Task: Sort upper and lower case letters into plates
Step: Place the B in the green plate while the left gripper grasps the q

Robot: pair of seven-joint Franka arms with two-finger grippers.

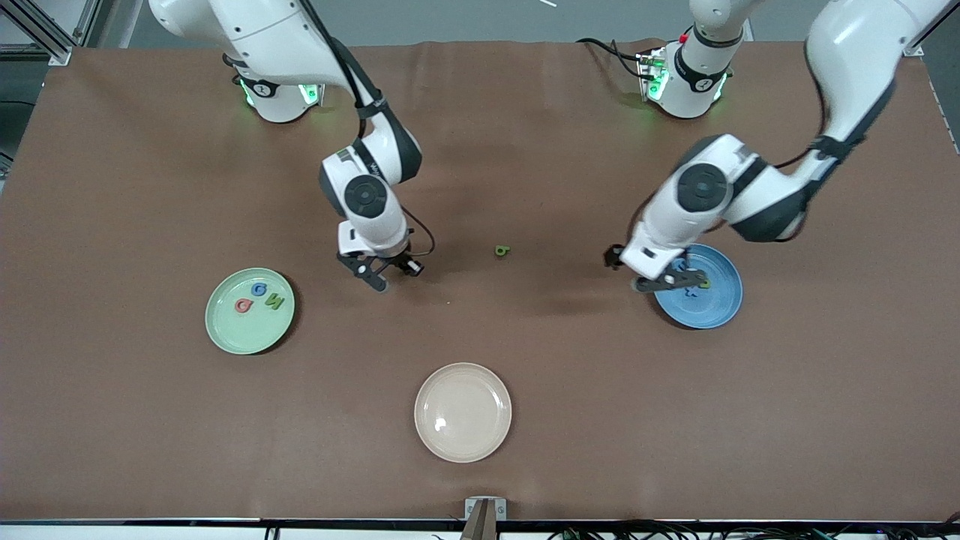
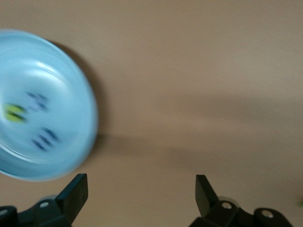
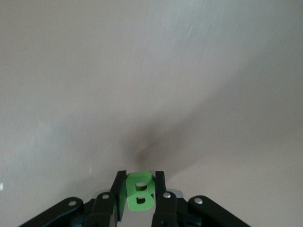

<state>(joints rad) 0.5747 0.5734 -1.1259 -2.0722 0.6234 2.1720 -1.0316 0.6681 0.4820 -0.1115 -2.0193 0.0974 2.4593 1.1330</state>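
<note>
1. Front view: On the brown surface (image 1: 150, 420), the pale green plate (image 1: 225, 330) lies toward the right arm's end and carries three foam letters (image 1: 258, 297) — one red, one blue, one green. The blue plate (image 1: 716, 304) lies toward the left arm's end, with small letters inside. A cream plate (image 1: 463, 412) sits nearer the camera, between the two. A lone olive letter (image 1: 502, 250) rests on the surface between the arms. The right hand (image 1: 379, 276) is near the green plate; the left hand (image 1: 667, 279) hangs over the blue plate's edge.

2. Left wrist view: The left hand (image 2: 142, 191) stands wide open, holding nothing, over bare surface beside the blurred blue plate (image 2: 71, 94), where dark and yellow-green letters show.

3. Right wrist view: The right hand (image 3: 138, 189) is clamped on a bright green letter B (image 3: 138, 191), pinched between its two black fingers (image 3: 160, 189) above plain surface.
</note>
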